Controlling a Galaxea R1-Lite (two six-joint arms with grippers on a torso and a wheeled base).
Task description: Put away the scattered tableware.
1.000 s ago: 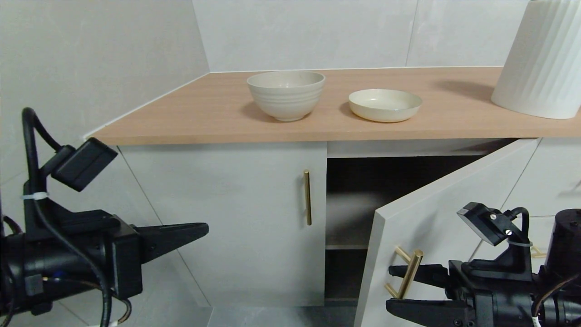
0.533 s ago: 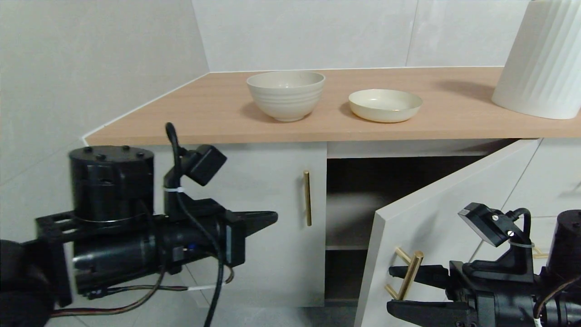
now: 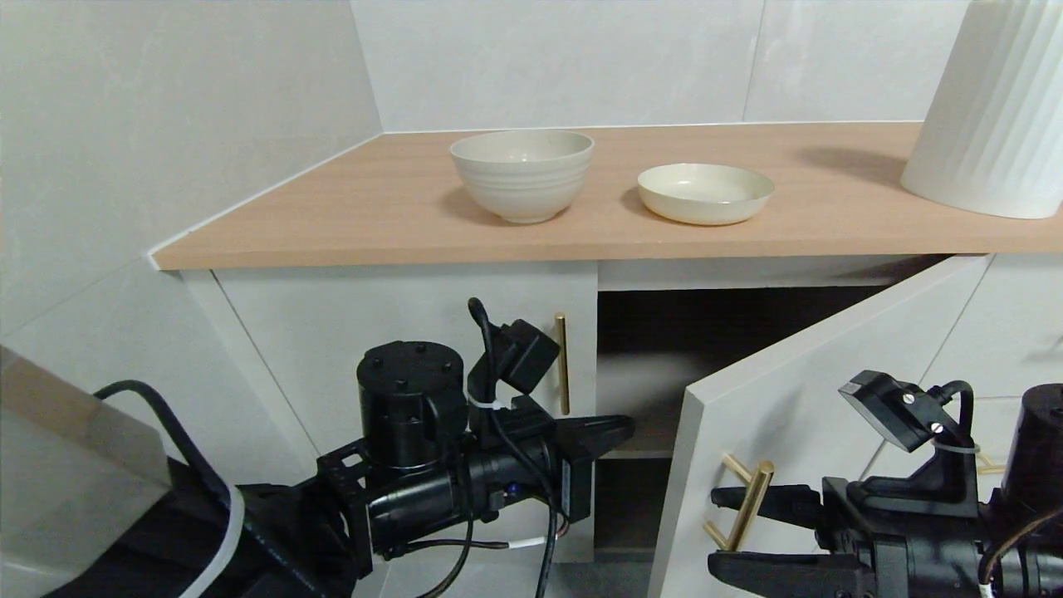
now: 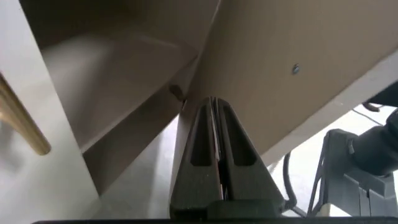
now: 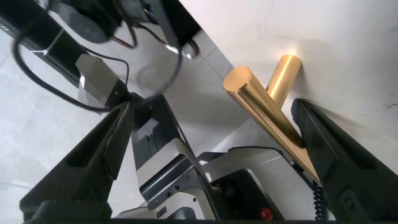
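Right now your left gripper (image 3: 613, 430) sits low in front of the cabinet, at the edge of its open compartment and just below the brass bar handle (image 3: 562, 362) of the closed pale grey left door (image 3: 374, 316). Its jaws are pressed together with nothing between them. In the left wrist view the left gripper (image 4: 214, 107) points toward the corner where the inner shelf (image 4: 118, 81) meets the inner face of the open right door (image 4: 298, 56).

Your right gripper (image 3: 735, 531) is down at the open right door (image 3: 789, 390), which is swung out toward you. Its jaws are spread, one behind and one in front of the bar of the short brass handle (image 3: 746, 501) on that door. The right wrist view shows the same handle (image 5: 267, 106) lying between the two jaws of the right gripper (image 5: 217, 146); you cannot tell whether either jaw touches it.

Both pieces of tableware stand on the wooden worktop (image 3: 374, 216) above the cabinet. The cream ribbed ceramic bowl (image 3: 523, 173) is upright over the closed door, and the shallow cream dish (image 3: 706, 192) lies near it on your right, not touching it. A tall white ribbed vase (image 3: 992, 108) stands well apart at the right end.
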